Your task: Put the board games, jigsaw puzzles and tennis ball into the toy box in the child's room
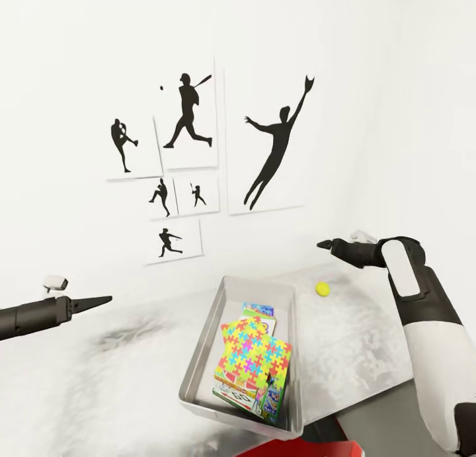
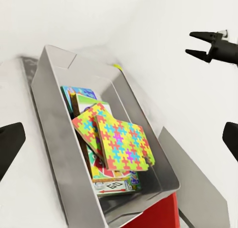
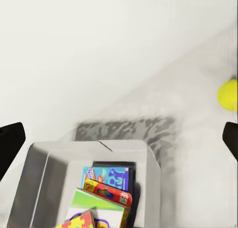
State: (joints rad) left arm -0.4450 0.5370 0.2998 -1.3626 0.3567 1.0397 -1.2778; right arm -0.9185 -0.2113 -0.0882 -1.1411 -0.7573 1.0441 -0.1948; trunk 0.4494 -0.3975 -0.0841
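Games half buried, other things cut at the edges

In the toy box the jigsaw puzzles cover most of the board games (their covers can be read only in part). The red object under the table is cut by the frame, and the tennis ball too.

The scene is viewed by the head camera from above, facing the wall and looking down on the table. The toy box is seen close by the left wrist camera from its side, and from higher up, toward its far end, by the right. The toy box is shared by all three.
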